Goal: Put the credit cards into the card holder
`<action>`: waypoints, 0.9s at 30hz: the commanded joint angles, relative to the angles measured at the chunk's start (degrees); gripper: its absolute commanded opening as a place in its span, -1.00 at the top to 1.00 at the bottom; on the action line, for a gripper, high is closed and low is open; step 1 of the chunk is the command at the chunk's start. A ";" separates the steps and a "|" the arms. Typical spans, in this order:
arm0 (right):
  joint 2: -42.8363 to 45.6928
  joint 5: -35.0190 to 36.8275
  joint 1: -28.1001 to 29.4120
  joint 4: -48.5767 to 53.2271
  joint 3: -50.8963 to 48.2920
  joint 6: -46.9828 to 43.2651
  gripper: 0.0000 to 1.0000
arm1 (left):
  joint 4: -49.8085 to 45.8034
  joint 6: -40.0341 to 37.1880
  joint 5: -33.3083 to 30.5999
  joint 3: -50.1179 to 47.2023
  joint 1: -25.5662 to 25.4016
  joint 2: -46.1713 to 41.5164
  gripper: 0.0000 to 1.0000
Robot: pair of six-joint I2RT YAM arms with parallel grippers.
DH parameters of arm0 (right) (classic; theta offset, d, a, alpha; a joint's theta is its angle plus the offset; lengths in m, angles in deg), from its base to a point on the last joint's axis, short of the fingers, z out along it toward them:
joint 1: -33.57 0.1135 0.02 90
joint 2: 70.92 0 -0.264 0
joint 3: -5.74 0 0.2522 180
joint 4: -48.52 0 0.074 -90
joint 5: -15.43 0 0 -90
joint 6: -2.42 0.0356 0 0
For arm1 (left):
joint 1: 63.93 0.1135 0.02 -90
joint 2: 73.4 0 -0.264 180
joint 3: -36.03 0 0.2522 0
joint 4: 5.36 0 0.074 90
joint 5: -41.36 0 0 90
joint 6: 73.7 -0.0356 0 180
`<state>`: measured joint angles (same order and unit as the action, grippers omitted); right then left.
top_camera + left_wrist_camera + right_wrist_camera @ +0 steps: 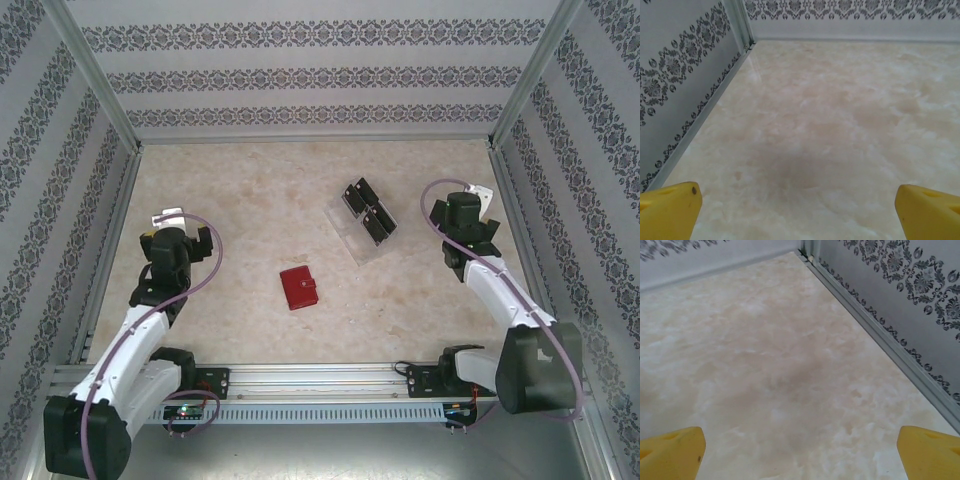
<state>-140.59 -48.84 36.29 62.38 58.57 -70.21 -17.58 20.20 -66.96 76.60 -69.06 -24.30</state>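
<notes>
plainly left end effector (799, 212) and right end effector (800, 452) gape — card holder (298, 288) between.

Robot lab test cell, not a home. Evidence:
- open-top box: aluminium frame posts (95, 75), patterned wallpaper panels (320, 60) on three sides, used as backdrop
- marble-look surface (250, 200) boxed in by metal edging
- slotted aluminium rail (320, 377) at near edge, left arm (150, 330) and right arm (500, 290) bolted to it
- exposed purple cable (207, 262), bare electronics board (190, 410) under rail
- yellow-tipped left end effector (800, 215), right end effector (800, 455)
</notes>
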 commanded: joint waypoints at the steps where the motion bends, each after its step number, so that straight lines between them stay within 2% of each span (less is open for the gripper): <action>1: -1.87 1.54 -0.43 -8.42 -3.06 -4.21 -0.96 | 8.78 -3.41 3.47 -1.62 1.19 3.37 -1.00; 9: -5.69 -1.73 -0.43 -22.59 -11.07 -9.68 -0.96 | 30.73 -4.77 5.04 -5.92 1.33 20.83 -1.00; 11: -5.75 -3.31 -0.52 -23.85 -11.53 -10.23 -0.96 | 34.82 -5.12 5.58 -6.96 1.50 23.97 -1.00; 15: -6.73 -7.76 -0.52 -34.38 -14.61 -11.35 -0.96 | 42.93 -4.67 7.05 -7.29 2.57 28.49 -1.00; 20: -12.92 -11.10 -0.44 -53.35 -19.03 -12.75 -0.96 | 50.96 -3.54 11.49 -7.05 3.19 35.95 -1.00; 23: -13.14 -15.50 -0.92 -50.57 -18.94 -13.52 -0.96 | 56.50 -5.32 14.47 -6.42 3.19 42.21 -1.00; 25: -19.34 -14.73 -1.17 -64.19 -22.36 -13.07 -0.96 | 50.41 -4.13 14.26 -4.60 3.44 40.92 -1.00; 26: -18.54 -14.99 -1.31 -62.38 -21.95 -12.88 -0.96 | 51.70 -4.21 14.38 -4.93 3.59 41.30 -1.00; 27: -16.02 -15.69 -1.59 -55.98 -20.33 -12.77 -0.96 | 54.25 -4.50 14.39 -5.30 3.63 42.17 -1.00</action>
<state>-157.66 -61.77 35.52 10.58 38.16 -82.48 30.66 16.28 -54.55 70.02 -66.41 17.60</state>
